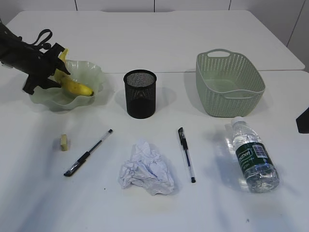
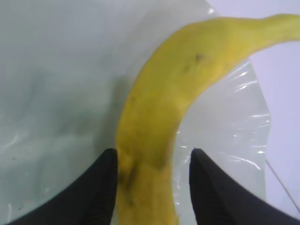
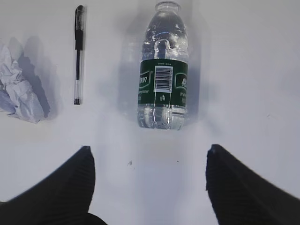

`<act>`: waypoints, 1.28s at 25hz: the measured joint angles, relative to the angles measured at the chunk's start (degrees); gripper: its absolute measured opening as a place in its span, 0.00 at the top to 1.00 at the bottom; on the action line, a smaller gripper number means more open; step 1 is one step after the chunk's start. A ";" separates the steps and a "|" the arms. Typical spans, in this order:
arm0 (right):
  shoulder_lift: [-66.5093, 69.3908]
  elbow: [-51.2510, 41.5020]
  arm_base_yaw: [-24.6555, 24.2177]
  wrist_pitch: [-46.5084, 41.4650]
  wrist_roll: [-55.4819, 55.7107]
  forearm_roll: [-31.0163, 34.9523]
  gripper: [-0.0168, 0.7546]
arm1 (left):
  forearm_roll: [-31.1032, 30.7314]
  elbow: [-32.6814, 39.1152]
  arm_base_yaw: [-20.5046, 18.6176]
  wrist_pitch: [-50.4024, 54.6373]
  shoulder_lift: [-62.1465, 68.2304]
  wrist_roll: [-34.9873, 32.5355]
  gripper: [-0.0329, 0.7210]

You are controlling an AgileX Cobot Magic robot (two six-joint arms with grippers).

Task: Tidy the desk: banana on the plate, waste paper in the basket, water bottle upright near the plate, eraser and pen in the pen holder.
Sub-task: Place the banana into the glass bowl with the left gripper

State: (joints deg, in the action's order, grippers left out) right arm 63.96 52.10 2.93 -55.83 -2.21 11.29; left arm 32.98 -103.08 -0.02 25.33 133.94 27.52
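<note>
Straddling the curved yellow banana (image 2: pixel 154 122) in the wavy pale-green plate (image 1: pixel 91 72), left claw (image 2: pixel 152 183) sat slightly parted, grip unclear; right claw (image 3: pixel 150 183) gaped wide above the worktop (image 3: pixel 253 84).

**Bright, even light; close-up softness at the left wrist**

Soft overhead light fills the white table (image 1: pixel 159 208), leaving faint shadows beside the pen holder (image 1: pixel 140 93) and basket (image 1: pixel 230 89). The exterior view is sharp. In the left wrist view the banana (image 2: pixel 164 112) looks blurred, and the plate (image 2: pixel 234 122) shows small glints. The water bottle (image 3: pixel 163 70) is crisp with pale highlights.
</note>
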 joint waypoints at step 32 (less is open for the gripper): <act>0.00 0.00 0.00 -3.70 0.00 0.00 0.27 | -21.43 -0.08 0.00 29.70 -21.12 -15.65 0.49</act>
State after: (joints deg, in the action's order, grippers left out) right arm 63.96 52.10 2.93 -59.53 -2.21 11.29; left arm 11.55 -103.16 -0.02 55.03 112.82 11.87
